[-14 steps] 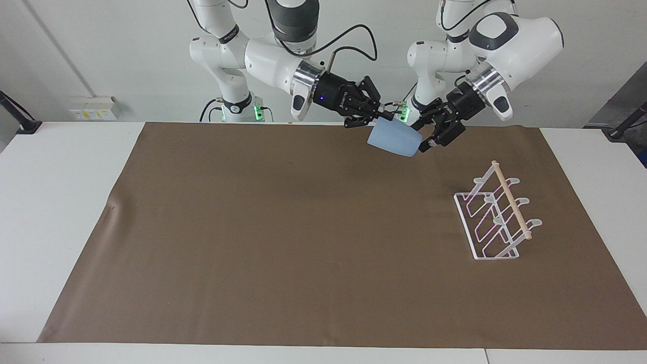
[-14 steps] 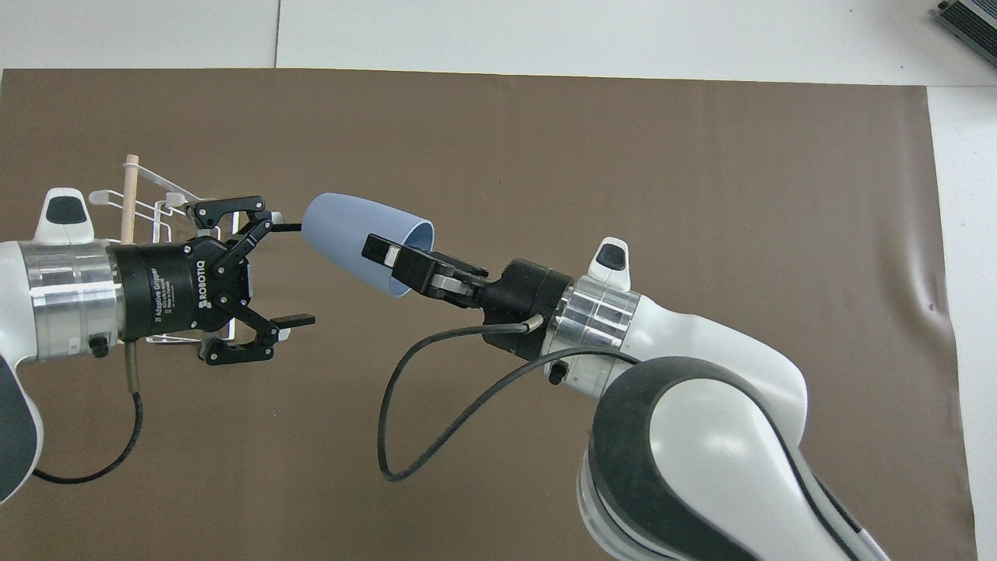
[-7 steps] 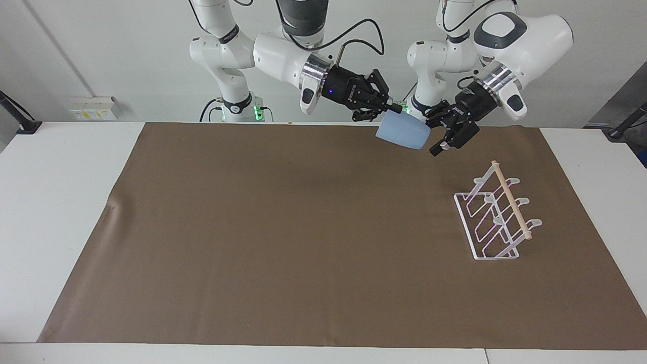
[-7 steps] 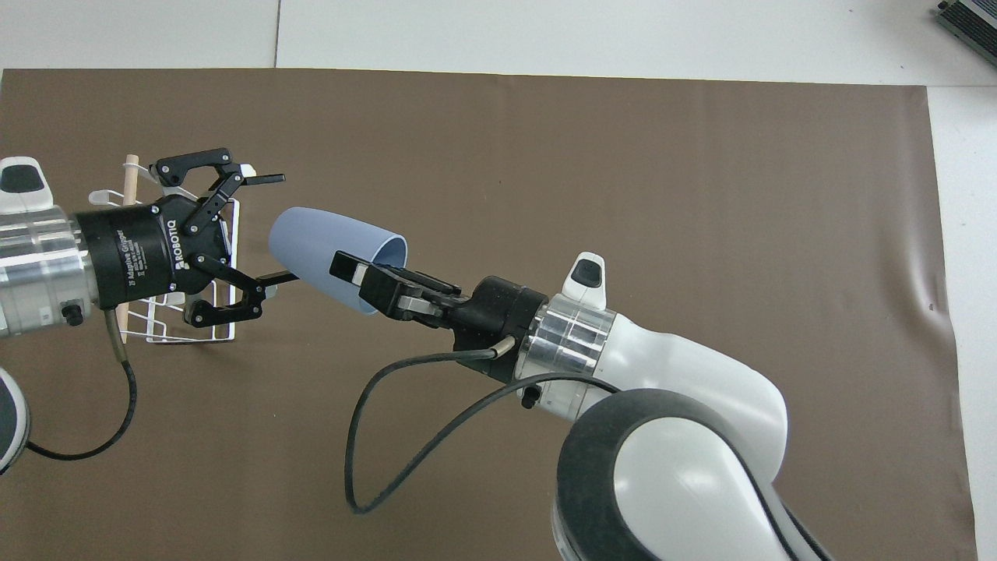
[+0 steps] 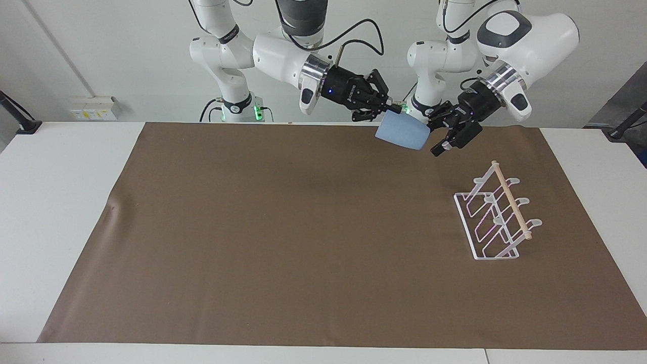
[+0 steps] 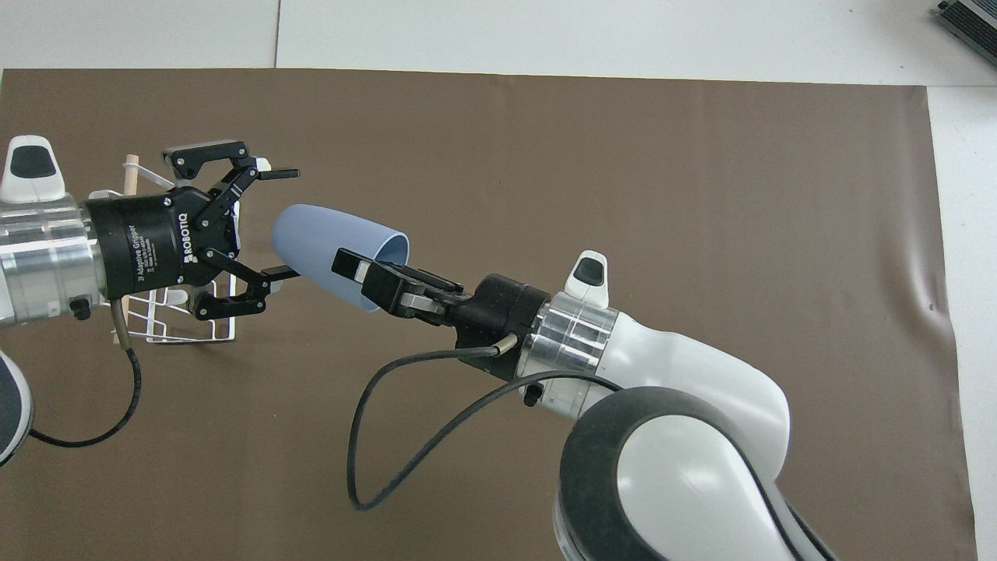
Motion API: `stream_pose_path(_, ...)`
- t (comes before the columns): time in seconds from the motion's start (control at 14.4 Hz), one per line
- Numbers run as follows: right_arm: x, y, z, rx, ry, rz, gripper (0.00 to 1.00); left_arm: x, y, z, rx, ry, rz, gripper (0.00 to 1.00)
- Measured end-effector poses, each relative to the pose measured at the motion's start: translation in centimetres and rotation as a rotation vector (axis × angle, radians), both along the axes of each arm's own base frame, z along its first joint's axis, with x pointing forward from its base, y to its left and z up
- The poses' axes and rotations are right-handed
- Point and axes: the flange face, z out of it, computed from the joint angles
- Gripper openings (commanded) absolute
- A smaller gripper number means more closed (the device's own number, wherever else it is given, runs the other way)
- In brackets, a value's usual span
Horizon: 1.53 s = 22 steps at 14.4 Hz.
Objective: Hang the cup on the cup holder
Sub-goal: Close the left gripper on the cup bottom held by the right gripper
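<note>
Since a second ago the right gripper (image 5: 388, 109) has carried the cup (image 5: 402, 135) up and toward the left arm's end of the counter (image 5: 60, 202), and the left gripper (image 5: 438, 134) has risen with it; over the last half second almost nothing has shifted. The right gripper is clamped on the cup's rim, one finger inside the mouth and one outside, holding the light-blue cup in the air on its side, its closed bottom pointing at the left gripper. In the overhead view the left arm's body covers much of the cup holder (image 6: 181, 330), leaving only part of its white wire base and the tip of its wooden dowel showing. In the facing view the cup hides one of the right gripper's fingertips. The right arm reaches in nearly level from its base, wrist angled slightly down. The left arm bends down from a raised elbow, its gripper spread wide just beside the cup's bottom, holding nothing. The cup holder stands on the brown mat (image 5: 283, 242) toward the left arm's end, well below the cup.
</note>
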Motion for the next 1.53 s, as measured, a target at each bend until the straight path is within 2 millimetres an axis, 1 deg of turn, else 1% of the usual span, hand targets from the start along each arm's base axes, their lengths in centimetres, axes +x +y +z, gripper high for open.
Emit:
stream_pose_path(0.07,0.0,0.0,0.0,0.000,0.000,-0.001,0.00,0.1,0.0,0.1,0.002,-0.004,-0.005,1.00)
stream_pose_path(0.14,0.1,-0.1,0.0,0.000,-0.001,-0.002,0.00,0.2,-0.1,0.1,0.003,-0.006,-0.009,0.92)
stream_pose_path(0.35,0.3,-0.4,0.0,-0.005,-0.001,-0.020,0.00,0.2,-0.3,0.1,0.015,-0.003,-0.031,0.48)
stream_pose_path(0.42,0.4,-0.6,0.0,-0.007,-0.001,-0.027,0.00,0.2,-0.3,0.0,0.020,-0.002,-0.037,0.25)
stream_pose_path(0.49,0.4,-0.6,0.0,-0.007,-0.001,-0.027,0.00,0.2,-0.3,0.0,0.025,-0.011,-0.045,0.14)
stream_pose_path(0.63,0.4,-0.6,0.0,-0.007,-0.001,-0.027,0.00,0.3,-0.3,0.0,0.031,-0.028,-0.061,0.15)
stream_pose_path(0.7,0.4,-0.6,0.0,-0.007,-0.001,-0.027,0.00,0.3,-0.2,0.0,0.033,-0.034,-0.066,0.18)
stream_pose_path(0.77,0.4,-0.6,0.0,-0.007,-0.001,-0.027,0.00,0.4,-0.2,-0.1,0.036,-0.040,-0.071,0.37)
stream_pose_path(0.84,0.4,-0.6,0.0,-0.007,-0.001,-0.027,0.00,0.4,-0.2,-0.1,0.036,-0.042,-0.073,0.50)
stream_pose_path(0.9,0.4,-0.6,0.0,-0.007,-0.001,-0.027,0.00,0.4,-0.2,-0.1,0.037,-0.044,-0.075,0.75)
stream_pose_path(0.97,0.4,-0.6,0.0,-0.007,-0.001,-0.027,0.00,0.4,-0.2,0.0,0.038,-0.046,-0.076,0.93)
stream_pose_path(1.04,0.4,-0.6,0.0,-0.007,-0.001,-0.026,0.00,0.4,-0.3,0.1,0.037,-0.048,-0.078,1.00)
stream_pose_path(1.25,0.1,-0.2,-0.1,-0.007,0.000,-0.019,0.00,0.3,-0.9,0.7,0.034,-0.060,-0.088,1.00)
stream_pose_path(1.39,0.2,-0.3,-0.1,-0.007,0.000,-0.020,0.00,0.2,-1.4,0.8,0.034,-0.062,-0.097,1.00)
stream_pose_path(1.46,0.2,-0.3,-0.1,-0.007,0.000,-0.020,0.00,0.1,-1.5,0.8,0.034,-0.062,-0.099,0.98)
stream_pose_path(1.53,0.2,-0.3,-0.1,-0.007,0.000,-0.020,0.00,0.1,-1.5,0.7,0.034,-0.061,-0.100,0.92)
